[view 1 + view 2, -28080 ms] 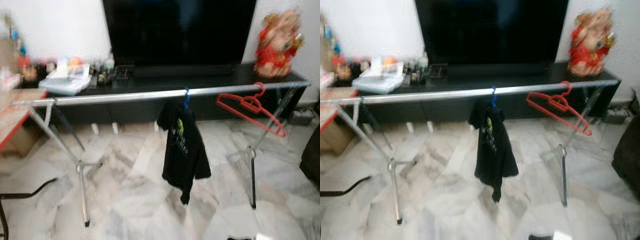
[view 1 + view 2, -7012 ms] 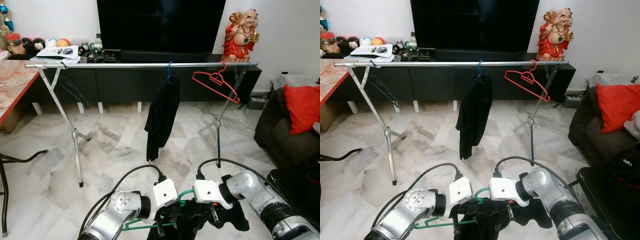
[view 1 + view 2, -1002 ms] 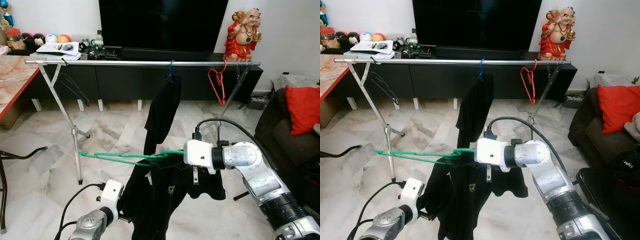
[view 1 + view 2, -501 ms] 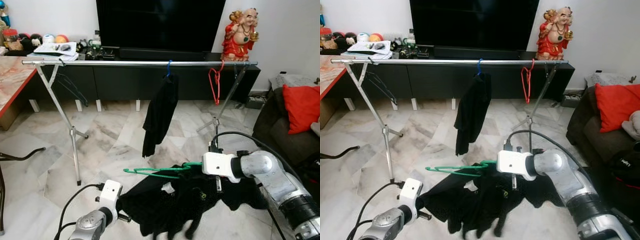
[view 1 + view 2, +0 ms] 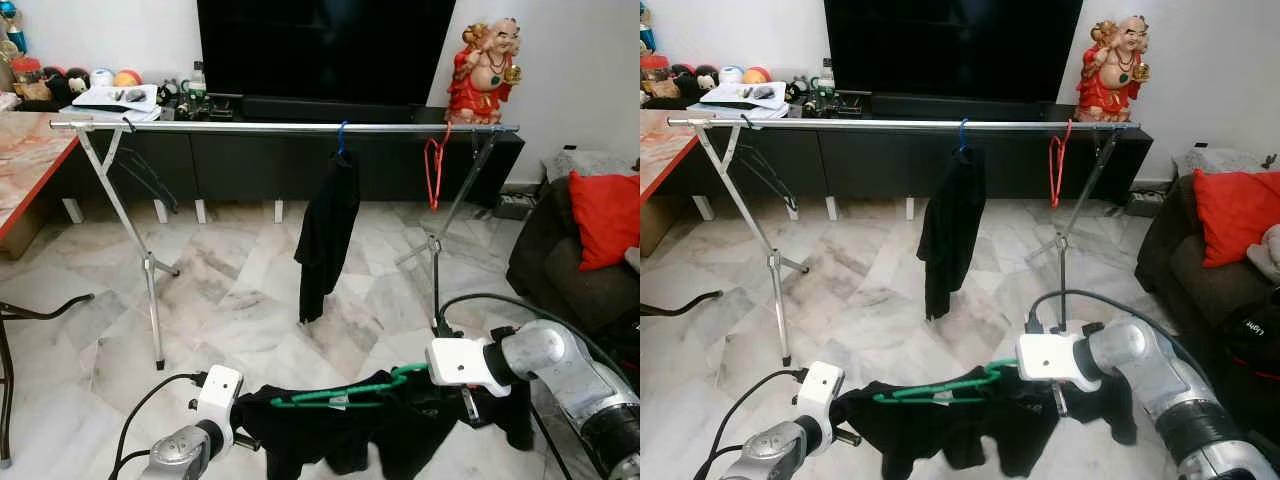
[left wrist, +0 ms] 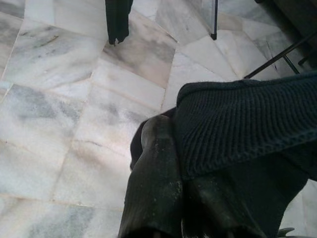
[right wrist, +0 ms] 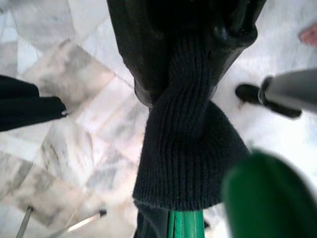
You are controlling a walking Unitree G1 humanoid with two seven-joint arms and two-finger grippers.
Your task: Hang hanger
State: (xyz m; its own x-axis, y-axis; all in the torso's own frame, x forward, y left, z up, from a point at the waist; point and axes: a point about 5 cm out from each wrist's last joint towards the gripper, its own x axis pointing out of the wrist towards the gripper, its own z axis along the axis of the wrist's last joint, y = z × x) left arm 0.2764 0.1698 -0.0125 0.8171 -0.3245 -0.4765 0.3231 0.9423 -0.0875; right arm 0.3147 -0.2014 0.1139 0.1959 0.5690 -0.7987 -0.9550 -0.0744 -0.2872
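Green hanger (image 5: 345, 392) with black garment (image 5: 400, 425) is pinched by the right gripper (image 7: 190, 74), and only the garment by the left gripper (image 6: 173, 198).

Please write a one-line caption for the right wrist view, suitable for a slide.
Right gripper, jaws shut on the ribbed collar of the black garment, with the green hanger beneath, above the marble floor.

Even, bright indoor light; head views sharp, with faint sheen on the marble floor (image 5: 230, 300). In the right wrist view, the green hanger (image 7: 260, 198) blurs.
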